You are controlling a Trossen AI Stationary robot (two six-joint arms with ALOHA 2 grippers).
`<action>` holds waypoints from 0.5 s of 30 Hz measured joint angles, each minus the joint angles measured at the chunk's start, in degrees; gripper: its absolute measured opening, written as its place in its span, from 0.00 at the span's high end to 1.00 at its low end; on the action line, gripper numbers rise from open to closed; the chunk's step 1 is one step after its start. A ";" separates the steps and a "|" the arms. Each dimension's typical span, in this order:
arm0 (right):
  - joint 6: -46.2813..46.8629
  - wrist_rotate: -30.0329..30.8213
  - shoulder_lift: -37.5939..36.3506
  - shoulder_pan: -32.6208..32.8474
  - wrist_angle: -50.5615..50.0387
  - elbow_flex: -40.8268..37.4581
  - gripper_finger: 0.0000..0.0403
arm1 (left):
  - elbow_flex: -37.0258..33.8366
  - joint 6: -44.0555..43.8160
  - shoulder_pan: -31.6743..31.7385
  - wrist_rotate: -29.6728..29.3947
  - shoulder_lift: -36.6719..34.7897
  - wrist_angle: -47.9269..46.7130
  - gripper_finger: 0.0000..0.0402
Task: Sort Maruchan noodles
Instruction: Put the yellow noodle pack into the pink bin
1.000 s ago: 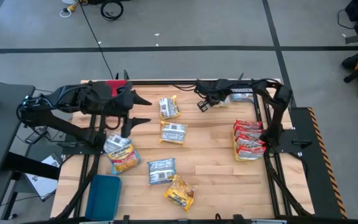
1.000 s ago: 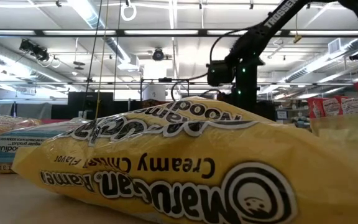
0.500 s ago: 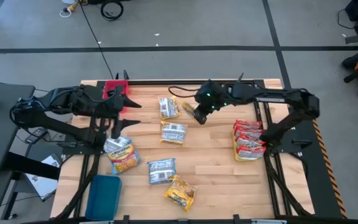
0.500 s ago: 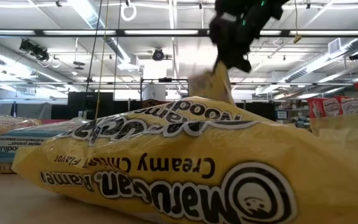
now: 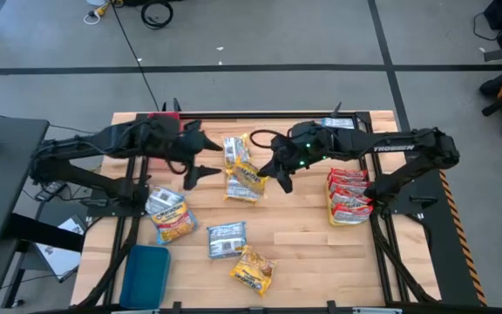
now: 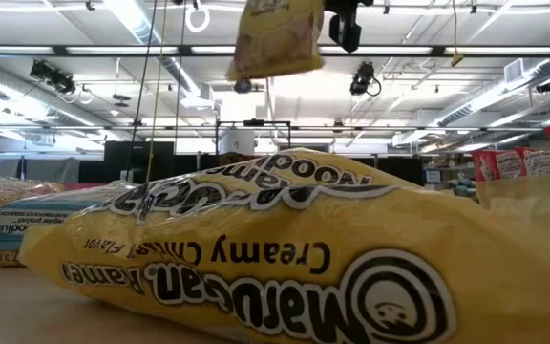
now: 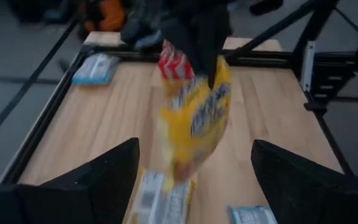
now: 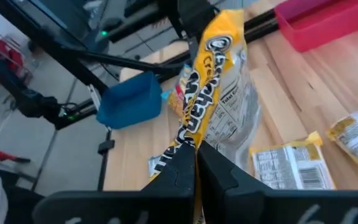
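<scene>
While my right gripper is pinching a yellow Maruchan Creamy Chicken packet aloft, dangling below its fingers, left gripper is waiting alongside, jaws spread, holding nothing.

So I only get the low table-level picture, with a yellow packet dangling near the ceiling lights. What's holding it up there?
Observer: The right gripper has it, shut on the yellow packet at one edge.
Operator: Where over the table is it?
Observer: Around the middle, above a packet lying flat.
Operator: And the other arm?
Observer: The left gripper is open, facing the hanging packet from the left side.
Operator: Anything sorted yet?
Observer: Red packets sit stacked at the table's right edge.
</scene>
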 joint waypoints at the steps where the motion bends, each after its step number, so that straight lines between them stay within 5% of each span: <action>1: -0.15 0.29 0.79 0.30 -1.37 1.02 0.98 | 0.39 2.07 0.37 1.67 1.09 1.24 0.22; 5: -2.51 0.39 4.42 1.21 -5.23 6.38 0.98 | 2.47 10.03 0.65 5.91 5.85 2.33 0.22; 15: -10.86 0.37 11.20 1.21 -9.12 17.08 0.98 | 3.48 12.04 0.94 11.18 14.98 2.00 0.22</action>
